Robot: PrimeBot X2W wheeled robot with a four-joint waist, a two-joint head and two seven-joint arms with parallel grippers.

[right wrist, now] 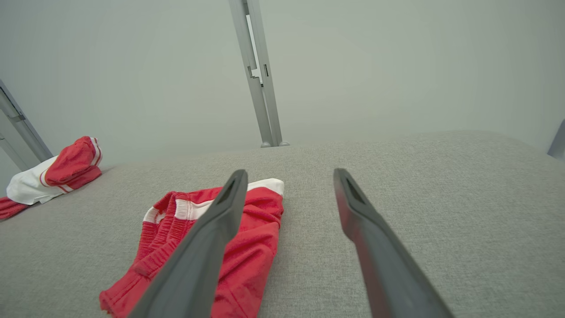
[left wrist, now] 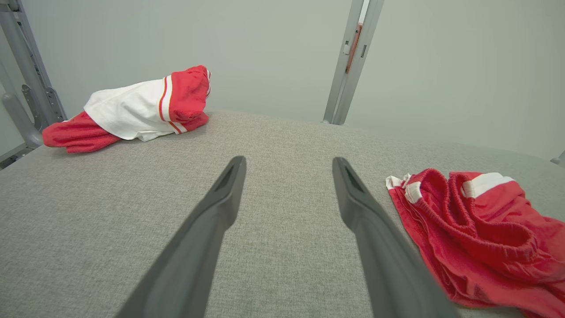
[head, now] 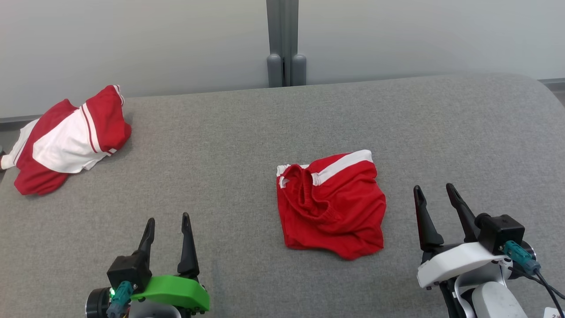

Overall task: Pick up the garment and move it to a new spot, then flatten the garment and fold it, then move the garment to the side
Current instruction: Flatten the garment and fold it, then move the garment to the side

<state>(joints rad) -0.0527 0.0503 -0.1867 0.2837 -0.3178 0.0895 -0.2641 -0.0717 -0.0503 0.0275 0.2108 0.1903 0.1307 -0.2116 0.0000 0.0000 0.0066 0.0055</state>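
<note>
shorts (head: 331, 207) — just left of R gripper (head: 432, 187), apart

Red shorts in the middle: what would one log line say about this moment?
red shorts: crumpled, lying on grey fabric surface | left gripper: open, empty | right gripper: open, empty | red-and-white garment: far left

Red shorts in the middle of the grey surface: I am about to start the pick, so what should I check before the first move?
1. Red shorts lie free, nothing touching them: ok.
2. Left gripper with jaws open and empty: ok.
3. Right gripper with jaws open and empty, beside the shorts: ok.
4. Shorts lying flat: not ok, crumpled, waistband bunched.
5. Bare grey surface available for a new spot: ok.
6. Red and white garment well apart, at the far left: ok.
</note>
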